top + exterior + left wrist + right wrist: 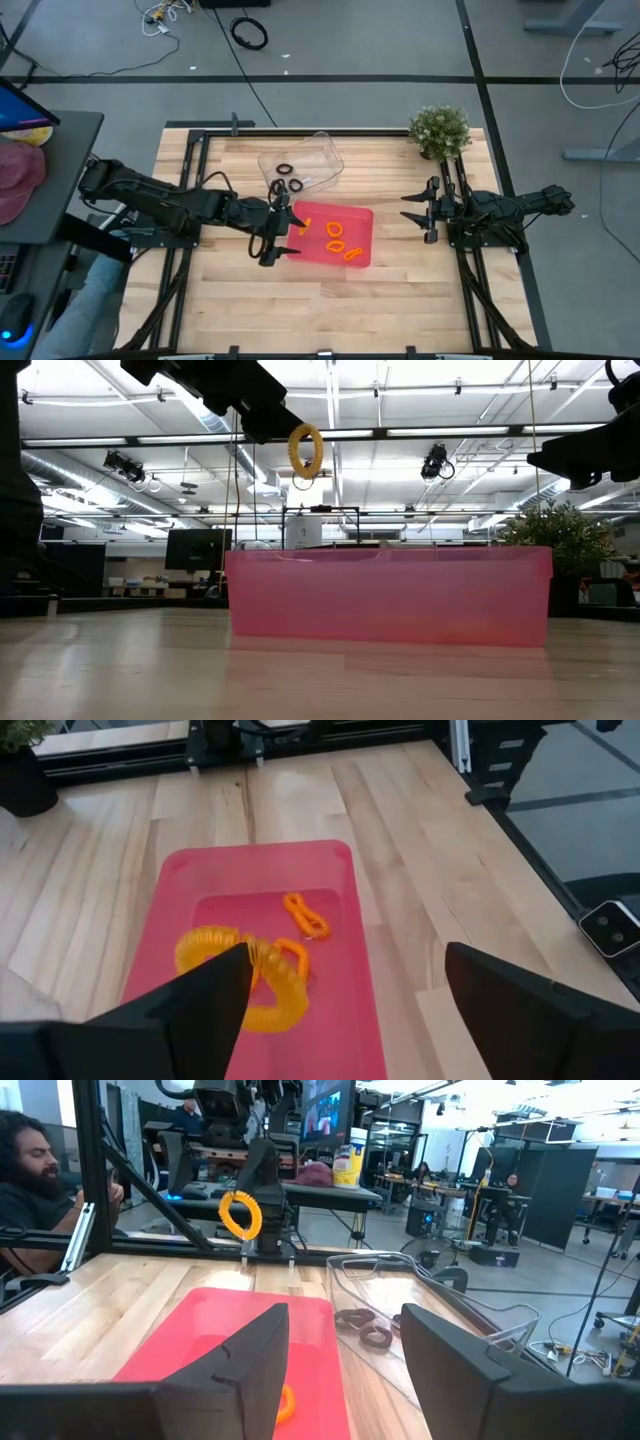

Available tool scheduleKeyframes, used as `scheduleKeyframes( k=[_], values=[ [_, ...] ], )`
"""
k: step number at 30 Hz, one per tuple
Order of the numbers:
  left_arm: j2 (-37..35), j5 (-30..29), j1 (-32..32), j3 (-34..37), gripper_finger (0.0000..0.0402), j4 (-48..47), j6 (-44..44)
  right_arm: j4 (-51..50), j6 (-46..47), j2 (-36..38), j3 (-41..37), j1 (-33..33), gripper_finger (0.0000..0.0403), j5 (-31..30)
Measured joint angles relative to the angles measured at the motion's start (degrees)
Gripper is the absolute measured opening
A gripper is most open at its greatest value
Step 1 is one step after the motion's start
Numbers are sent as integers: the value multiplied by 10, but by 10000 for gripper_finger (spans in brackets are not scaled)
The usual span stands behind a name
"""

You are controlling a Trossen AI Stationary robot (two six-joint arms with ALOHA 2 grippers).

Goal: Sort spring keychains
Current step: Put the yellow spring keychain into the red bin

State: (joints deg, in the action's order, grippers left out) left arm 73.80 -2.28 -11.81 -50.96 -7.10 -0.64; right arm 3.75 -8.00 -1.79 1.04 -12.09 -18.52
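My left gripper point(285, 228) point(347, 955) is open over the left end of the red tray point(355, 222). An orange spring keychain point(305, 450) point(245, 970) hangs at one of its fingers, above the tray. Several more orange keychains point(340, 240) point(305, 915) lie on the tray floor. Three black keychains point(288, 180) point(365, 1328) lie in the clear container point(322, 152) beyond the tray's far-left corner. My right gripper point(408, 210) point(345, 1320) waits open, right of the tray, touching nothing. My left gripper touches the orange keychain with one finger only: the coil's top point(255, 952) sits at the tip of that finger point(215, 985), while the other finger stands far off. The loop hangs below, lifted clear above the tray. Whether it is hooked over the tip, I cannot tell.
A potted plant point(440, 130) stands at the table's far right corner. Bare wood point(330, 310) lies on the near side of the tray and to its right. People sit in the room beyond the table's left side point(30, 1190).
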Motion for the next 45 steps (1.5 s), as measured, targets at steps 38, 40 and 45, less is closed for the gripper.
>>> scheduleKeyframes(
  k=[38,40,45],
  values=[
    [-7,-11,1,-9,337,-69,-45,0,0,0,0,0,198,0],
    [-7,-10,1,-9,337,-69,-45,0,0,0,0,0,198,0],
    [-7,-11,1,-9,337,-68,-45,0,0,0,0,0,198,0]
  ],
)
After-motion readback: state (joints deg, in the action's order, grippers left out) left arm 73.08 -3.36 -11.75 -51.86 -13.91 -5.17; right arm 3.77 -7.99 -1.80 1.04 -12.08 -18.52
